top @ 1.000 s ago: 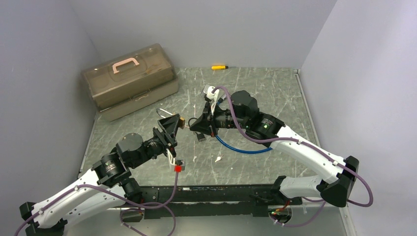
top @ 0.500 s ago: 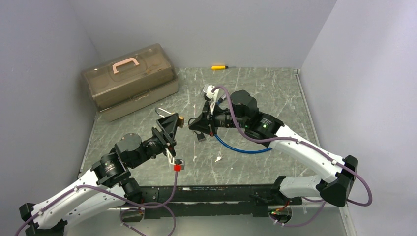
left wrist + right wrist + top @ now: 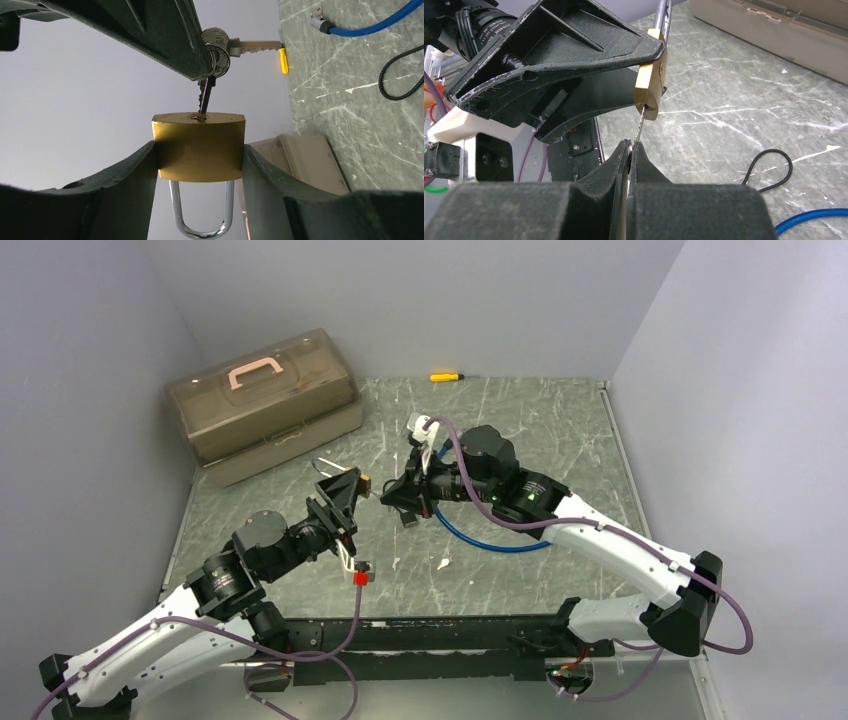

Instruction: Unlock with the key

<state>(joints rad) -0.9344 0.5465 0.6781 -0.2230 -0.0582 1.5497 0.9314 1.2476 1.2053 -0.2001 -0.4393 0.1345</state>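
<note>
Grey marbled bench point(image 3: 540, 430) below: left gripper point(image 3: 198, 160) clamps the brass padlock point(image 3: 199, 147) aloft; right gripper point(image 3: 630, 148), pinching the key point(image 3: 204, 97), holds its tip at the padlock's keyway, so insertion can start.

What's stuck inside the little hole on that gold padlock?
The tip of a key, pinched by the right gripper, sits in the keyhole of the padlock. How deep it reaches is hidden by the brass body.
</note>
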